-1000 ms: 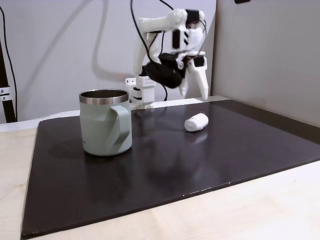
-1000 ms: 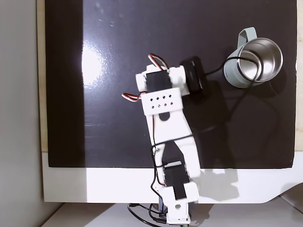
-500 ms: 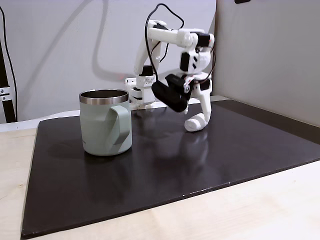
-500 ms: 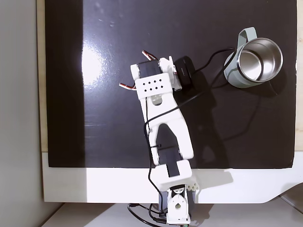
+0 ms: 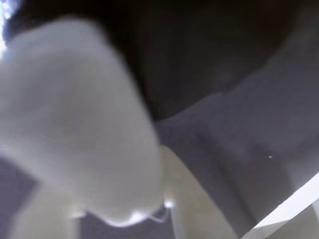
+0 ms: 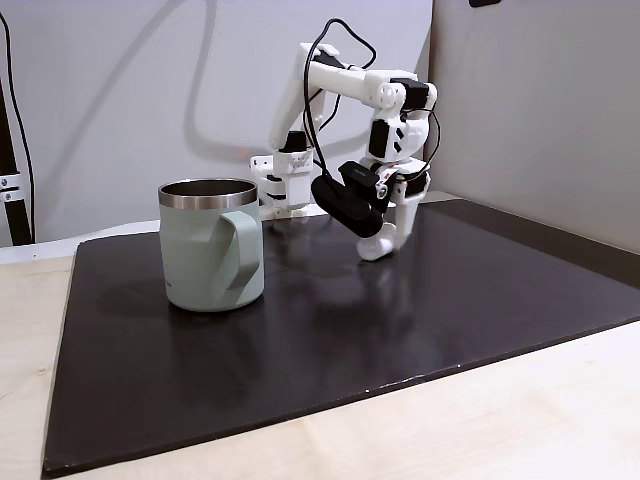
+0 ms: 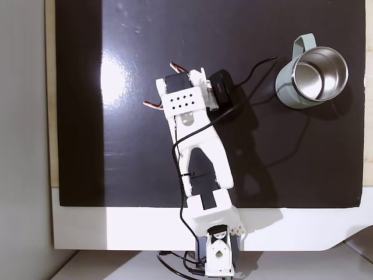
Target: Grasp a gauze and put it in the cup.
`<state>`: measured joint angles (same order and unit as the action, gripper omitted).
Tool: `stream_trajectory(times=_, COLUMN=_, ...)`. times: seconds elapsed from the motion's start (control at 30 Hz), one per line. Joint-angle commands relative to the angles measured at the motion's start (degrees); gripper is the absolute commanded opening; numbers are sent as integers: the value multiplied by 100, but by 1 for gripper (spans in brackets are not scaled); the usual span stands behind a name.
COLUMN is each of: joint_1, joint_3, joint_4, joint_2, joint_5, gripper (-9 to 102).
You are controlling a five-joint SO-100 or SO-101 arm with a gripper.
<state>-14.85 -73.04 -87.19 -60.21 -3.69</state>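
The white gauze roll [image 6: 372, 250] lies on the black mat, mostly hidden by my gripper [image 6: 383, 243], which has come down over it with its white fingers on either side, closing. In the wrist view the gauze [image 5: 75, 129] is a large blurred white mass, with a pale finger [image 5: 192, 204] on each side of it. The sage-green cup [image 6: 205, 260] stands upright at the left of a fixed view, well apart from the gripper. From above, the cup [image 7: 285, 87] sits at the upper right and the arm's wrist [image 7: 183, 105] covers the gauze.
The black mat [image 6: 400, 330] lies on a pale wooden table [image 6: 480, 420]. A black cable [image 7: 259, 67] runs from the wrist camera [image 7: 220, 87] towards the cup. The arm's base [image 7: 215, 251] stands on a white strip at the mat's edge.
The arm reached out and lowered from above the mat until the open gripper came down around the gauze. The gauze has shifted slightly and the cup has stayed in place.
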Motion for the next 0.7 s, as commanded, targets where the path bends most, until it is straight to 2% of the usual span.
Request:
stream_trajectory(times=0.0, joint_1=18, joint_3=299, joint_4=9, joint_2=-62, joint_5=70, gripper=2)
stream_trajectory(times=0.37, joint_1=35, joint_3=422, joint_4=-290, joint_2=-431, joint_5=149, gripper=0)
stream_trajectory(times=0.67, joint_1=176, joint_3=2030, joint_4=-1600, joint_2=-1204, joint_5=220, gripper=0)
